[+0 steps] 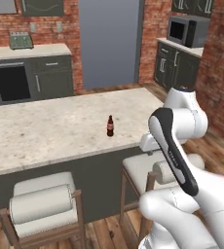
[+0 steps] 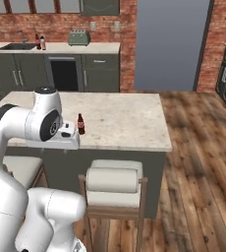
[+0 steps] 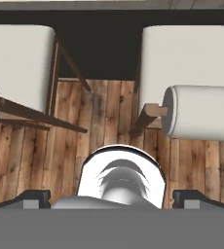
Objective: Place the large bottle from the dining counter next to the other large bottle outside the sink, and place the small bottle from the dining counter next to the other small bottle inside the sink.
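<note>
Near the front edge of the pale beige speckled stone dining counter (image 1: 46, 126) stands the short dark brown glass bottle with a red label (image 1: 110, 126), upright. It lies ahead of and above the two-finger gripper (image 3: 112, 197), which points down at wooden floor between white-cushioned stools (image 3: 194, 78). Its finger tips sit wide apart, holding nothing.

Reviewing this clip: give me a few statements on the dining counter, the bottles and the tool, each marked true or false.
1. A small bottle stands upright on the dining counter. True.
2. The tool is shut on the small bottle. False: it points down at the wooden floor, between two white stools.
3. The tall yellow-to-pink bottle stands beside the small one. False: the small bottle stands alone.
4. Two bottles stand on the far worktop beside the sink. True.
</note>
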